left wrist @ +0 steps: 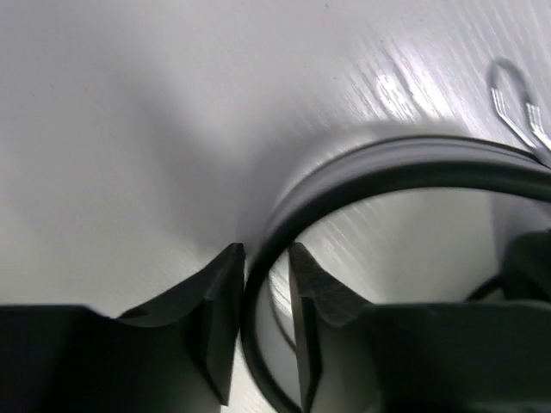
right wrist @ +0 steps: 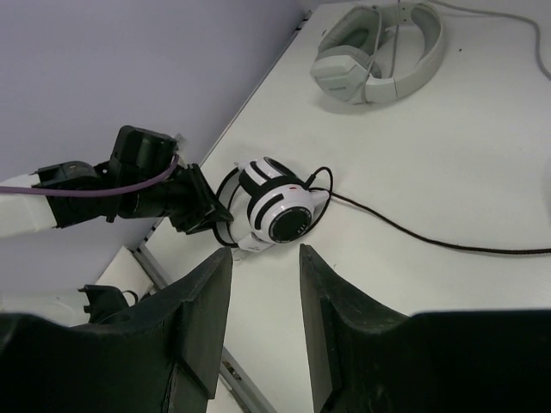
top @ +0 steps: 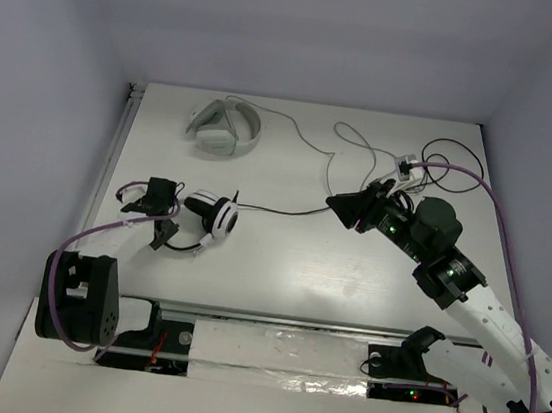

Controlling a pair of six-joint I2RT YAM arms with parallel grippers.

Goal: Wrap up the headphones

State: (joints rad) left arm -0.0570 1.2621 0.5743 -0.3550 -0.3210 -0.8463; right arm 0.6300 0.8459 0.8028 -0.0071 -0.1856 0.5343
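Over on the left, the headphones (top: 220,217) are pinched by the left gripper (left wrist: 265,258), cable (top: 285,211) laid out rightward toward the parted, empty right gripper (right wrist: 264,254).

The headphones (top: 216,215) just beside the left tool (top: 169,217) — their thin black cable (top: 285,211) toward the right tool (top: 342,205).

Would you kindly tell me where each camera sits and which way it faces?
Top external: above and behind the robot, looking down at the table; both arms show.
Left wrist: low over the table; left gripper shut on the headphones.
Right wrist: raised, facing the left arm; right gripper open.
All three show the headphones.
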